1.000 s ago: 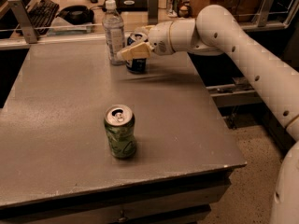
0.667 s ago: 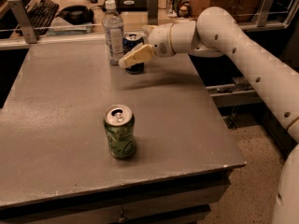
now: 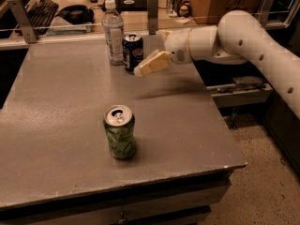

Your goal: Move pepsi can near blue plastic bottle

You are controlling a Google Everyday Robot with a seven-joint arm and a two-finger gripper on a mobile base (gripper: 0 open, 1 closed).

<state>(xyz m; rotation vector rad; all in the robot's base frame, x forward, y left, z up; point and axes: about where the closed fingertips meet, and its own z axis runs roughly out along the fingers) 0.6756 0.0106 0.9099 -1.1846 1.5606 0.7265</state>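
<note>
Pepsi can (image 3: 132,51) stands upright just left of the gripper (image 3: 145,67), which angles down toward its base. I cannot tell whether they touch, but the gripper is open. The can stands just beside the bottle (image 3: 113,32), near the table's (image 3: 56,102) far edge. A green can (image 3: 120,131) stands well apart, nearer the front.

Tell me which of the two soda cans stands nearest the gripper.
The dark blue Pepsi can, beside the clear plastic bottle with the white cap: the gripper hangs just right of it in the view. The green can stands alone, much farther off.
</note>
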